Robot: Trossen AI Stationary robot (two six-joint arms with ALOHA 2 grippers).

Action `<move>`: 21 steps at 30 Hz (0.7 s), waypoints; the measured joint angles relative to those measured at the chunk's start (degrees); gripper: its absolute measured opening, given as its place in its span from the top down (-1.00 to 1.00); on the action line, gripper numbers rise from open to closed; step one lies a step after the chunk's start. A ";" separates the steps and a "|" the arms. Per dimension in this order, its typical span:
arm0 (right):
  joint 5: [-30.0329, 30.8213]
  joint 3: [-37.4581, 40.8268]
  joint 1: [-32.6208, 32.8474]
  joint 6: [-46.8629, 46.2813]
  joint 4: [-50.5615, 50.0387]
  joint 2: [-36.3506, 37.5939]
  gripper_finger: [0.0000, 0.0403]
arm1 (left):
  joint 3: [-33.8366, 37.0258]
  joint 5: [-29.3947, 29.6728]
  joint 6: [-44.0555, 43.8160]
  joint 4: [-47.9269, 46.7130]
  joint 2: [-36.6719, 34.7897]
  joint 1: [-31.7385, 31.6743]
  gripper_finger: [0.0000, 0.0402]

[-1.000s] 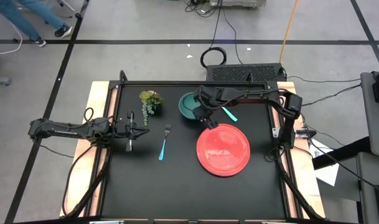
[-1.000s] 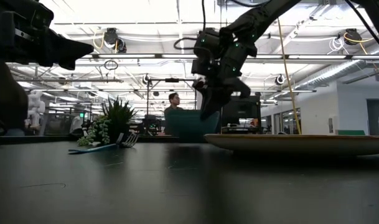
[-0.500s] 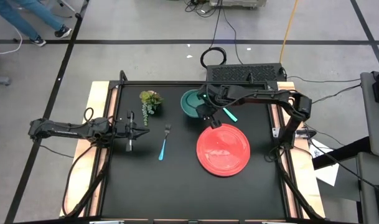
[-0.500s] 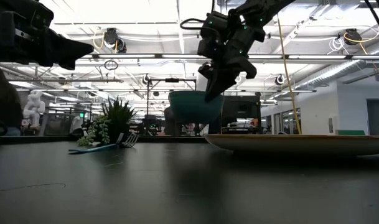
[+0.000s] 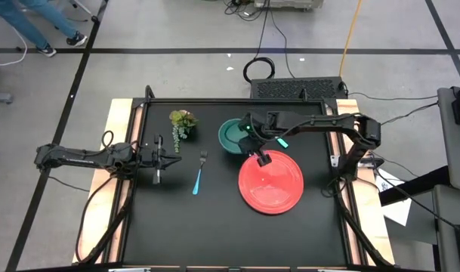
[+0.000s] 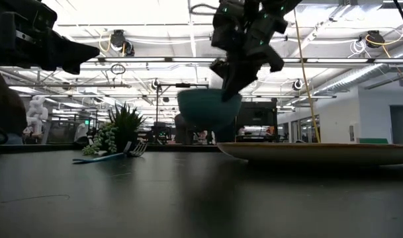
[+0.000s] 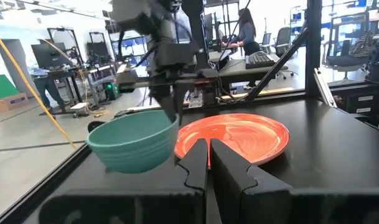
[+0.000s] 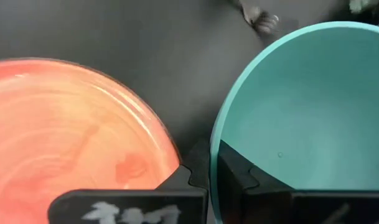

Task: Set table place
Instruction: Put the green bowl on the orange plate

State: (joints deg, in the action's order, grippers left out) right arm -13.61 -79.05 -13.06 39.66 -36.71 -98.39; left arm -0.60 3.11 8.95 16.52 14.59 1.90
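Note:
The teal bowl [image 5: 232, 134] hangs in the air at the table's far middle, held by my right gripper [image 5: 250, 140], which is shut on its rim; the low view shows the bowl [image 6: 208, 107] clear of the tabletop. The red plate [image 5: 271, 181] lies flat, just nearer than the bowl. The teal-handled spoon [image 5: 279, 140] lies beyond the plate, partly under my right arm. The blue-handled fork [image 5: 199, 173] lies left of the plate. My left gripper [image 5: 176, 157] is shut and empty at the left edge, pointing right. My right gripper holds the bowl by its rim [image 8: 215, 149] on the side nearest the plate, with one finger [image 8: 251, 180] inside the bowl and the other outside. The fingers come from above, pointing down. The bowl hangs clear of the table, mouth up.
A small green plant sprig [image 5: 183, 123] lies at the far left, close to the bowl. The black tabletop [image 5: 184, 227] is bare along its near side. Light wooden strips [image 5: 120, 136] border the short sides. People stand in the room behind.
My right gripper has risen with the teal bowl, which stood on the table a second ago and now hangs clear of it. Gripper and bowl have also shifted slightly toward the near edge and the red plate.

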 joint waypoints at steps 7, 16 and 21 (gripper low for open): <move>-0.02 -0.02 2.89 -2.16 -2.46 3.91 1.00 | 0.00 0.00 0.00 -0.07 0.00 -0.01 0.88; -0.03 -0.02 3.43 -3.48 -2.89 5.20 1.00 | -0.02 0.00 0.00 -0.14 0.00 0.01 0.88; -0.03 -0.02 3.43 -3.48 -2.13 5.20 1.00 | 0.00 0.00 -0.01 -0.11 0.00 0.00 0.88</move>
State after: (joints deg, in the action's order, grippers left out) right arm -13.63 -79.07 -9.63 36.18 -38.84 -93.19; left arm -0.60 3.11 8.94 16.40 14.59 1.90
